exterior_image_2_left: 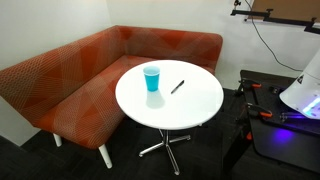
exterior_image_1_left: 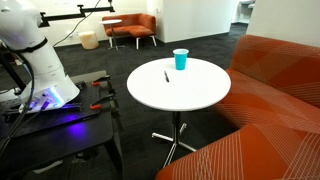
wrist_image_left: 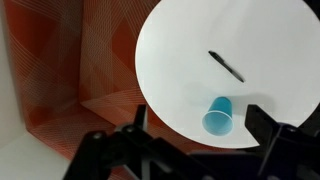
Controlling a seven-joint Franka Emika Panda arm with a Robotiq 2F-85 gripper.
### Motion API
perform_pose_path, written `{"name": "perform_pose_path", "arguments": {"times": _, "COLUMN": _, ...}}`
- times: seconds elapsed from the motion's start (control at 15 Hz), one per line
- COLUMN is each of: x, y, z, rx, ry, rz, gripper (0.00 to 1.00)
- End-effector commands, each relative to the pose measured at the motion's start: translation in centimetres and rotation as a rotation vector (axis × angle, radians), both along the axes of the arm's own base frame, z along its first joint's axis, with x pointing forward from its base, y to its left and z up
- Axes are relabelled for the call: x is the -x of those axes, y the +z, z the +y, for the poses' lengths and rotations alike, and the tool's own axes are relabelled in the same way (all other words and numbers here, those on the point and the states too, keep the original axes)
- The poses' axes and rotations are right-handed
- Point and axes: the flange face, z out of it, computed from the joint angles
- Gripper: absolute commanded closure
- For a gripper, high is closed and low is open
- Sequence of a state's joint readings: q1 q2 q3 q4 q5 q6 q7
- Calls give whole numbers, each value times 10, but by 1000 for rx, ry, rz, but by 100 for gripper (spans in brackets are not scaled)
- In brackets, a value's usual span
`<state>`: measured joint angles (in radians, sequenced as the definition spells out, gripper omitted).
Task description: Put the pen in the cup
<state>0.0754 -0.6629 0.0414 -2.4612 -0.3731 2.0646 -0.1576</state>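
Black gripper [wrist_image_left: 198,113], jaws wide apart; beyond, round white table [wrist_image_left: 170,50] with tapered teal plastic cup [wrist_image_left: 219,115], thin dark pen [wrist_image_left: 226,66]

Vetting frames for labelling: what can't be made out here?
Black pen: too small in both exterior views to tell tip from cap.
Blue cup: its own wall hides the inside in both exterior views.
Gripper: not in either exterior view; wrist view shows only dark open fingers, cropped by the bottom edge.
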Motion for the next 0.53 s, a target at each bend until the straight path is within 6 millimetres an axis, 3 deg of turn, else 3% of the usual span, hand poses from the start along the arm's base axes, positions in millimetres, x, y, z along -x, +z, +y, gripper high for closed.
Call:
{"name": "perform_pose_path", "arguments": {"times": 0.0, "x": -14, "y": -12, "z": -33, "rx": -46, "ry": 167, "rz": 6, "gripper": 0}}
{"name": "perform_pose_path", "arguments": {"times": 0.2, "x": -28, "y": -29, "z": -54, "rx": -91, "ry": 316, "rz": 33, "gripper": 0}}
{"name": "perform_pose_path", "arguments": {"times": 0.47, "x": -45, "y": -54, "z": -55, "rx": -143, "ry": 515, "rz": 133, "gripper": 0}}
